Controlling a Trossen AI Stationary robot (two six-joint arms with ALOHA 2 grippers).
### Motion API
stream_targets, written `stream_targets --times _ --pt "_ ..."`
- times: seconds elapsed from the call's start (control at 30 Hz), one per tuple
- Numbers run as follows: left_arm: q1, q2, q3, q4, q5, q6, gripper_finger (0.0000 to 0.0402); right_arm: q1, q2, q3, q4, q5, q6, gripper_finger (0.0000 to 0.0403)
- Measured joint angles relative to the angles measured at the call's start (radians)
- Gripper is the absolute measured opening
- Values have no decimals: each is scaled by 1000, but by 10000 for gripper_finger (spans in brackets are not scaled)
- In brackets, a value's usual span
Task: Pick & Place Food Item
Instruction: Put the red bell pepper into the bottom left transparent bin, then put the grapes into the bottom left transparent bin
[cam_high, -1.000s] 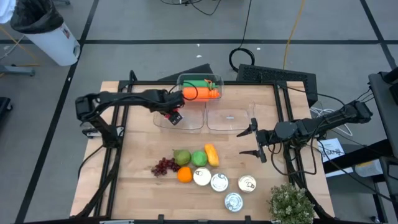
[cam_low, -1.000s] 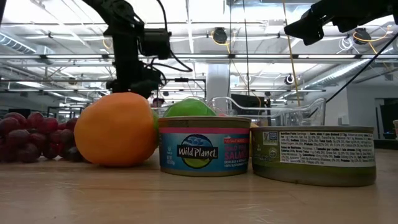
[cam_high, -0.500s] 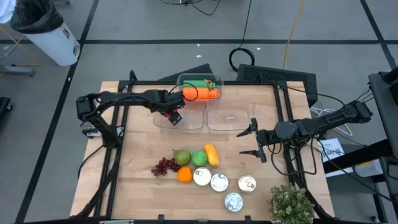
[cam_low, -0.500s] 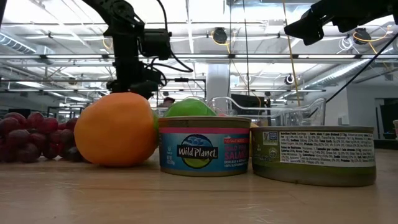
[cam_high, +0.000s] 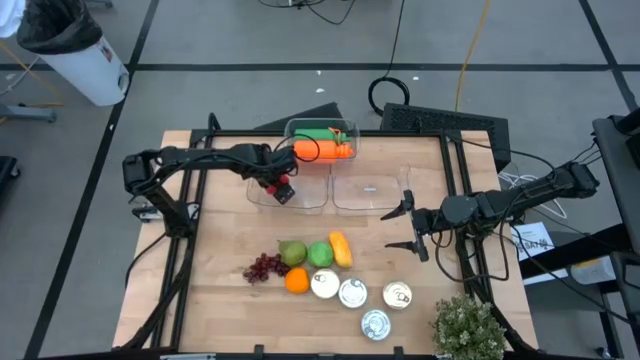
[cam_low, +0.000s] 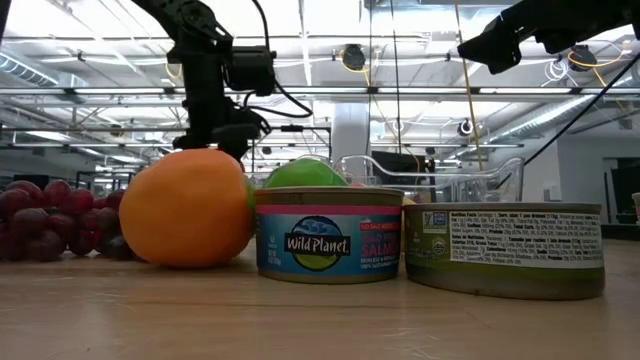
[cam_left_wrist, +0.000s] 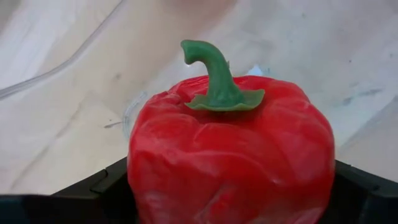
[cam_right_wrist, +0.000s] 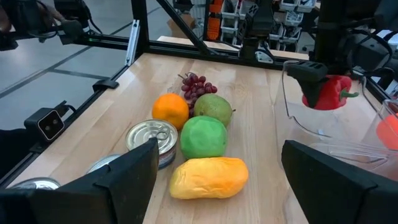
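The left gripper (cam_high: 281, 189) hangs over the leftmost clear container (cam_high: 300, 197), which serves here as the landmark, and it carries the red bell pepper (cam_left_wrist: 230, 155): in the left wrist view the pepper fills the space between the two dark fingers (cam_left_wrist: 109, 183), stem up, and the right wrist view shows it hanging in the air above that container's floor, so the jaws stand wide but pressed on the pepper's flanks, not free. The pepper looks smooth and glossy with slightly creased skin, probably a light, hollow thing that gives a little and could slip if pinched on its curve; I judge the broad shoulders below the stem the surest place to hold, as now, and the thin stem a poor one. Behind the landmark container sits another holding an orange bottle and a green one; just right of the landmark is an empty clear container (cam_high: 370, 188). The thin upright walls are the edges to mind on lowering or pulling out; straight up and down looks the clearest path. In front of the landmark, well apart, lie grapes (cam_high: 262, 267), a pear (cam_high: 291, 251), an orange (cam_high: 297, 282), a green apple (cam_high: 320, 254), a mango (cam_high: 341, 248) and cans (cam_high: 352, 292). Farther right, the right gripper (cam_high: 409, 226) waits above bare table (cam_high: 220, 230), fingers apart and empty.
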Motion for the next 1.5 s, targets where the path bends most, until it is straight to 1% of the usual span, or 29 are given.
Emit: stream_targets --times 0.37,0.47,0.6,0.73,0.87,0.93,1.03,1.1,1.2,1.3,1.4,1.5 --pt "-14 0 0 -20 6 14 349 0 0 0 0 0 -2 320" --pt "-14 0 0 -33 3 -10 349 0 0 0 0 0 -2 320" --pt "-14 0 0 -36 -52 -52 351 0 0 0 0 0 -2 320" --pt "-14 0 0 -34 -129 -64 364 0 0 0 0 0 -2 320" --pt "-13 0 0 -33 -146 -58 385 0 0 0 -1 0 -2 320" --pt "-13 0 0 -32 -125 -29 393 0 0 0 -1 0 -2 320" --pt "-13 0 7 -42 -63 10 396 0 0 0 -6 0 -2 320" --pt "-13 0 42 -120 10 35 397 0 0 0 -11 0 -2 320" --pt "-26 0 94 -254 102 -30 397 0 0 0 -15 0 -2 320" --pt "-75 -24 149 -329 116 -69 397 0 0 0 -15 0 -2 320" --pt "-145 -69 190 -347 101 -91 397 0 0 0 -16 0 -2 320" --pt "-234 -118 204 -352 82 -173 397 0 0 0 -16 0 0 320"
